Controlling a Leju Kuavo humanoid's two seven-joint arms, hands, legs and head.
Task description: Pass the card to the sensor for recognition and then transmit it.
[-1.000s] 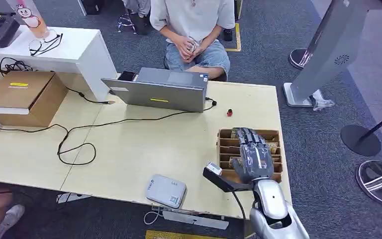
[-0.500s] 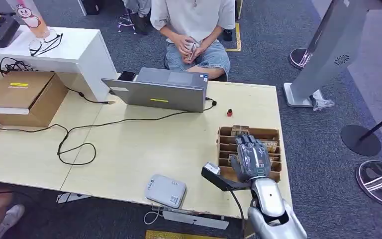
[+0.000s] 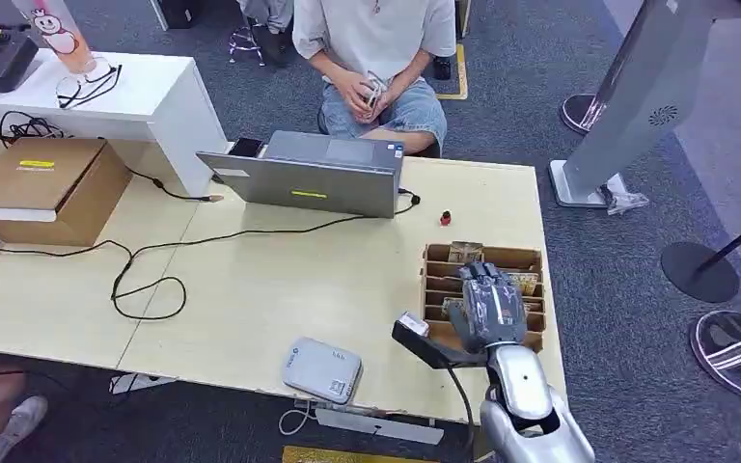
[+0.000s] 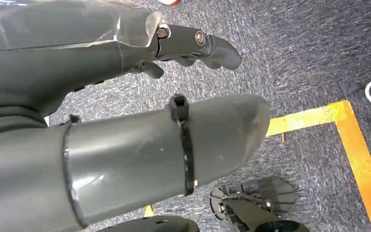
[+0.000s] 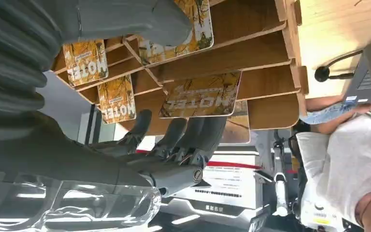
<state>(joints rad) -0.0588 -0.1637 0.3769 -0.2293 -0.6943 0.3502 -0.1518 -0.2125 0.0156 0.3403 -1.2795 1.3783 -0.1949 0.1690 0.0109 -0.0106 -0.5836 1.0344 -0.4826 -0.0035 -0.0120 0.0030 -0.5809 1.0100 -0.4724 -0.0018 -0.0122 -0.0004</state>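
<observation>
The right hand (image 3: 490, 307) hovers over the wooden card rack (image 3: 531, 258), fingers apart and empty, cards (image 5: 200, 95) just beneath; the left hand (image 4: 125, 96) hangs open.

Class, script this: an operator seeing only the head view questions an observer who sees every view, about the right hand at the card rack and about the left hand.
Operator: Has the right hand gripped anything from the card rack?
Observer: Not visibly. Its fingers are bent beside a MOTEL card, with the thumb apart from them.
Operator: And the left hand?
Observer: The left hand hangs over grey carpet with yellow tape, holding nothing.
</observation>
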